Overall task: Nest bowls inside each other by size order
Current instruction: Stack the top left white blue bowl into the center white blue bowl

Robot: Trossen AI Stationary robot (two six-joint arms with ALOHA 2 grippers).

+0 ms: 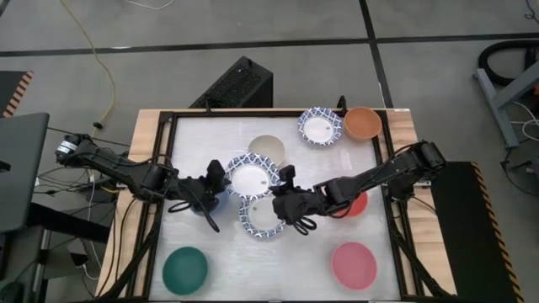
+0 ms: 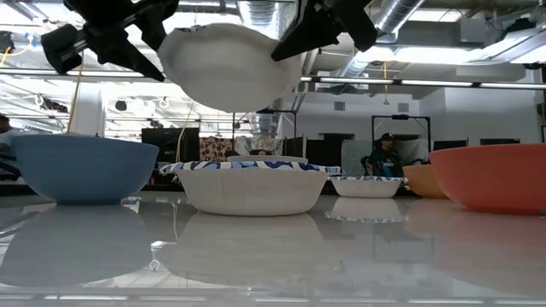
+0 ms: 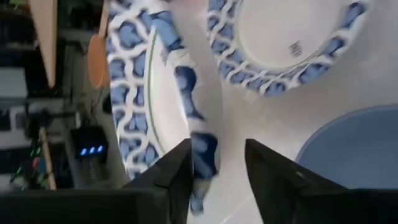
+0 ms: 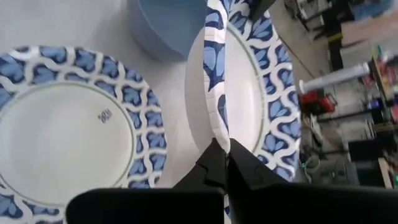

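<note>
Blue-and-white patterned bowl, lifted at the centre of the high view, hangs over a second patterned bowl resting on the table just below it in the frame. We see the right gripper pinching the raised rim, fingers pressed together on it, while the left gripper stands spread around the opposite rim. We judge a handover under way; next, the right arm must lower the bowl squarely into the one beneath.
</note>
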